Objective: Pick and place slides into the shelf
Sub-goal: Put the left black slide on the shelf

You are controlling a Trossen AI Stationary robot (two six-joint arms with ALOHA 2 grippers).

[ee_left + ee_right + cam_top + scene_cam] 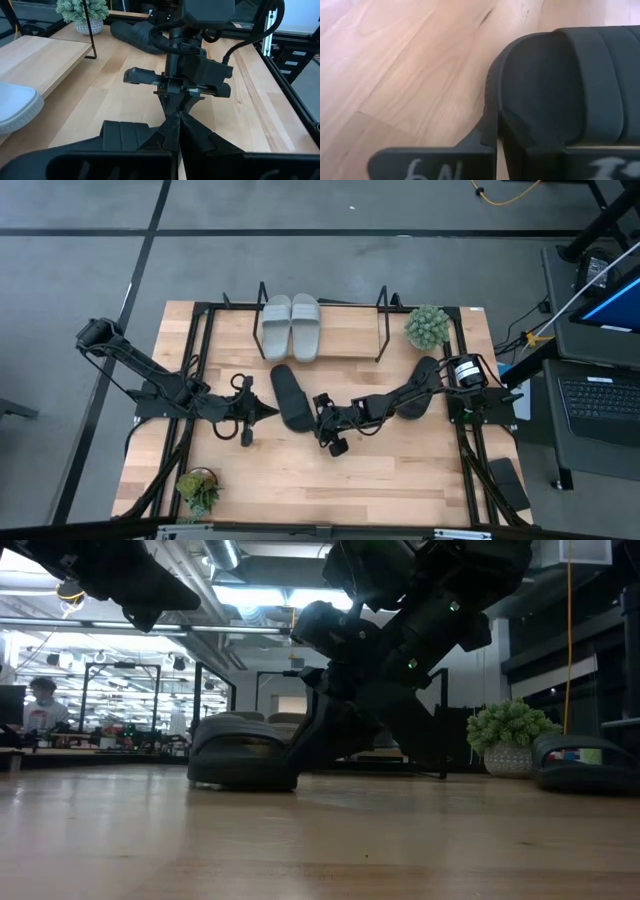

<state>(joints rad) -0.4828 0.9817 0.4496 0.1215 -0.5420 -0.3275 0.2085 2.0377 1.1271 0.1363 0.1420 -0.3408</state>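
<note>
Slides: two light grey ones (292, 326) lie side by side in the wire shelf (382, 323); one black slide (291, 396) lies mid-table, the right gripper (322, 412) closed at its rim; another (417, 390) is half hidden under that arm. Left gripper (262, 412), fingers together, hovers high beside the black slide.

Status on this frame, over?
Right gripper at black slide, mid-table. Left gripper shut, raised alongside. Grey slides in shelf; second black slide by the plant. Nothing seen between slide and shelf.
</note>
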